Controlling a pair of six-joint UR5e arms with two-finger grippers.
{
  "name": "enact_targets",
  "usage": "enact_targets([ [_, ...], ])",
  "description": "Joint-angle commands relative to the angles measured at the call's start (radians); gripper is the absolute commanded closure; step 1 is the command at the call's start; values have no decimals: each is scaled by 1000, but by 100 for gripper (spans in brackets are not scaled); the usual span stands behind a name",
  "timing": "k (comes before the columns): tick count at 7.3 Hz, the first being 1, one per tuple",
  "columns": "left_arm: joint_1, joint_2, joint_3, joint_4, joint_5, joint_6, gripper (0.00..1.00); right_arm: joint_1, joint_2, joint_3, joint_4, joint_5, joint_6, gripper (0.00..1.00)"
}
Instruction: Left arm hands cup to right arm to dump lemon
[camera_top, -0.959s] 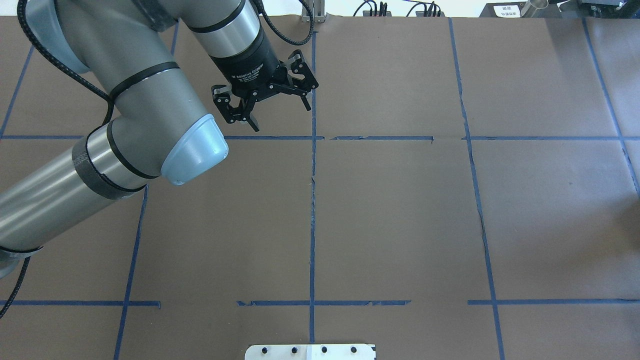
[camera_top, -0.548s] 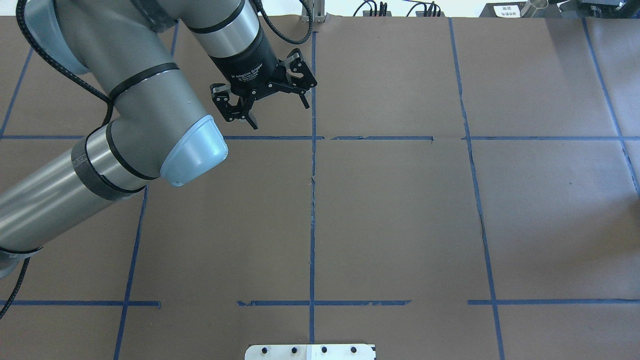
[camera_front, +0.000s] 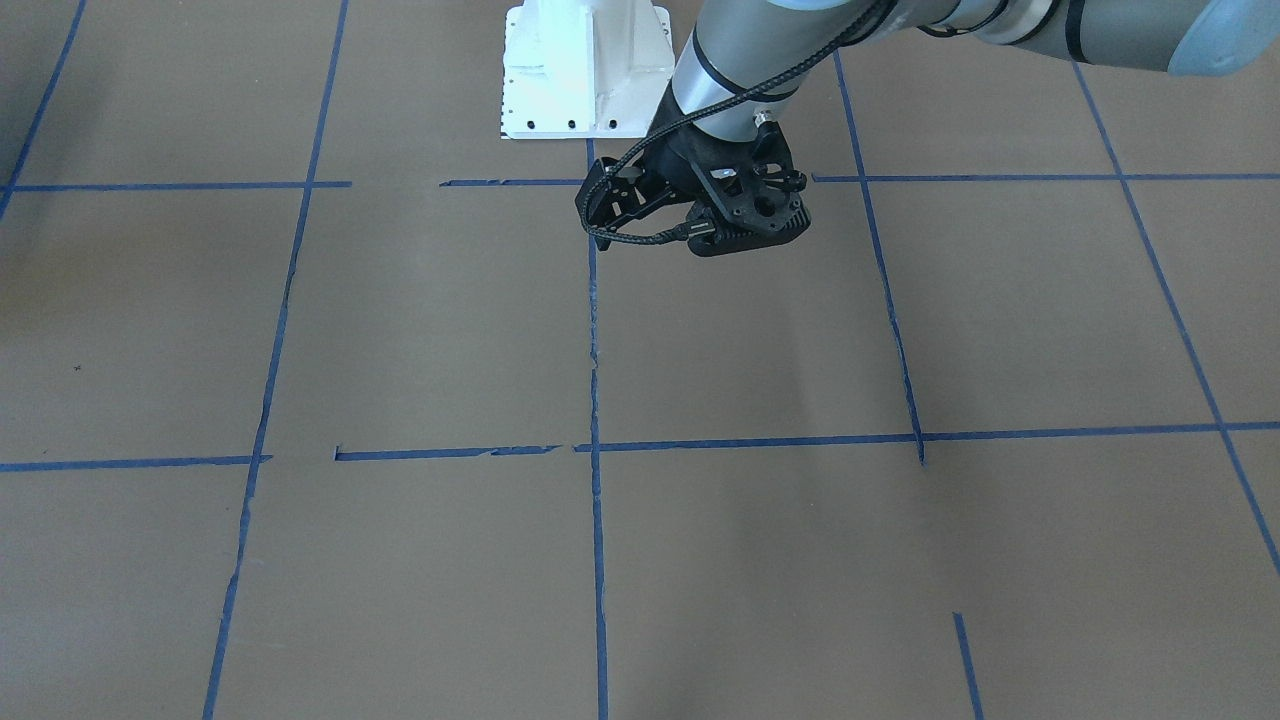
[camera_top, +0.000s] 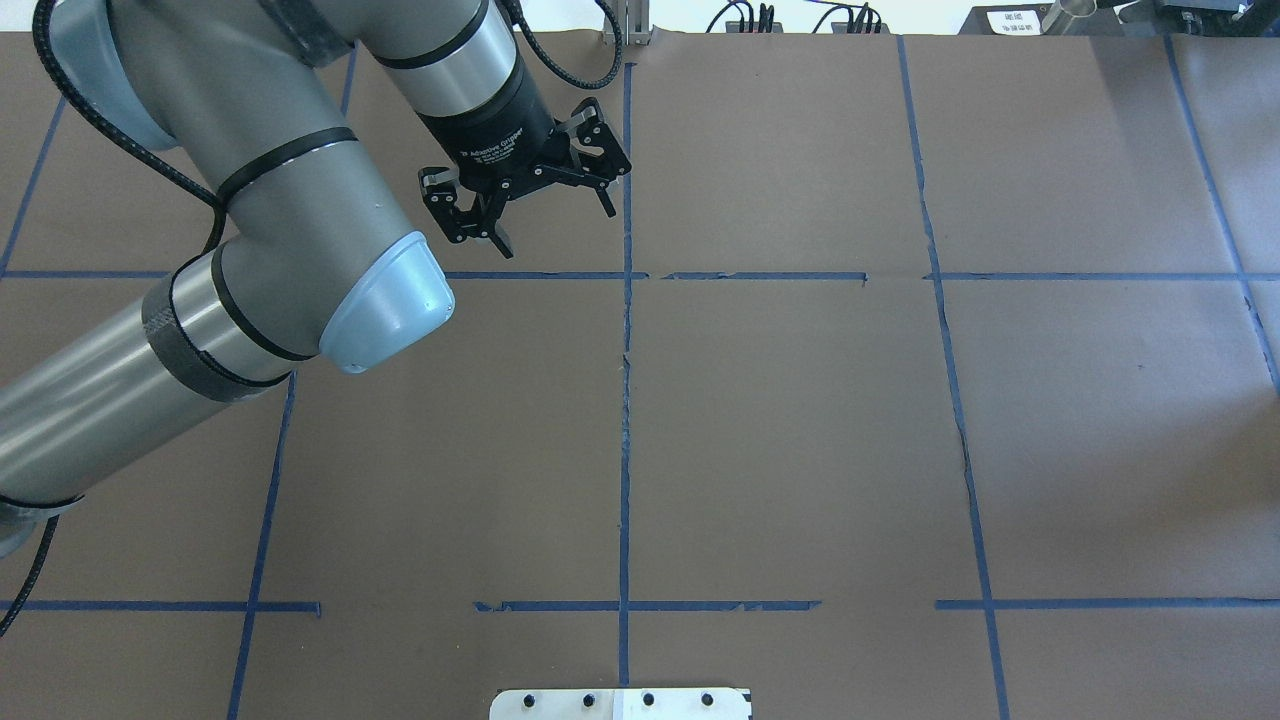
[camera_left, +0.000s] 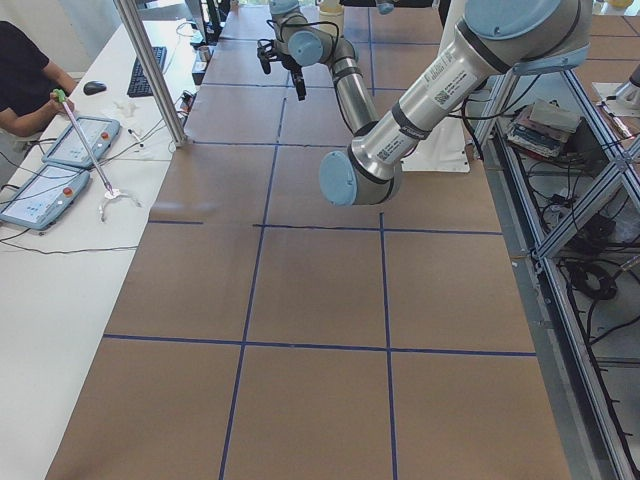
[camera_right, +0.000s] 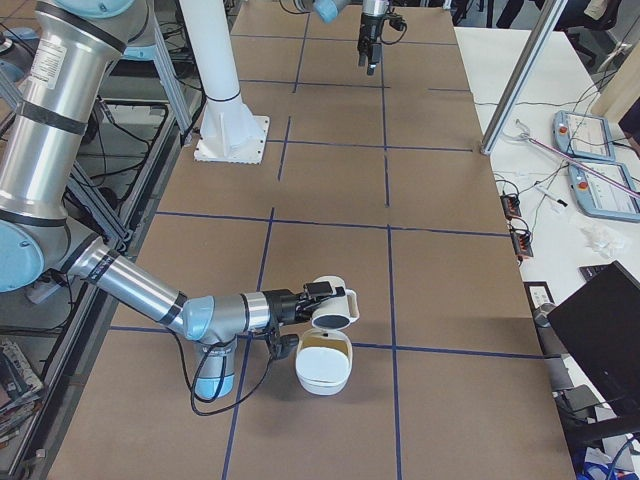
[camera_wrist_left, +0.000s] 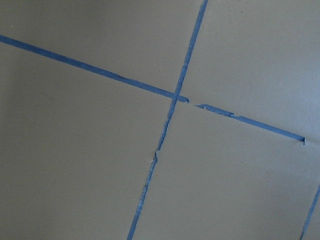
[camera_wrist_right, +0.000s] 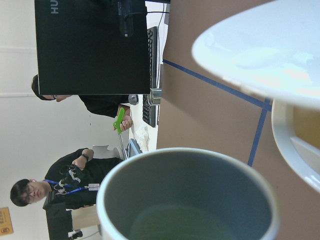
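My left arm reaches over the far left of the brown table. Its gripper is open and empty, above a blue tape cross; it also shows in the front view. In the exterior right view my right arm lies low, with the white cup at its gripper, tipped over a white bowl. That gripper is closed on the cup. The right wrist view looks into the cup's grey inside, where I cannot tell what a dim greenish patch is.
The white bowl's rim is close beside the cup. The white robot base stands at the table's robot side. An operators' desk with tablets and a metal post border the far side. People sit beyond the table.
My left gripper has hardly moved, still open and empty. Nothing else in the overhead view has changed.
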Motion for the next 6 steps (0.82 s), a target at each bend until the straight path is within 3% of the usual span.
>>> enact_targets([
  [1,0,1,1,0,1,0,0,17,8,-32,80,-1,259,83],
  [6,0,4,0,0,1,0,0,57,57,-86,128,-33,578,79],
])
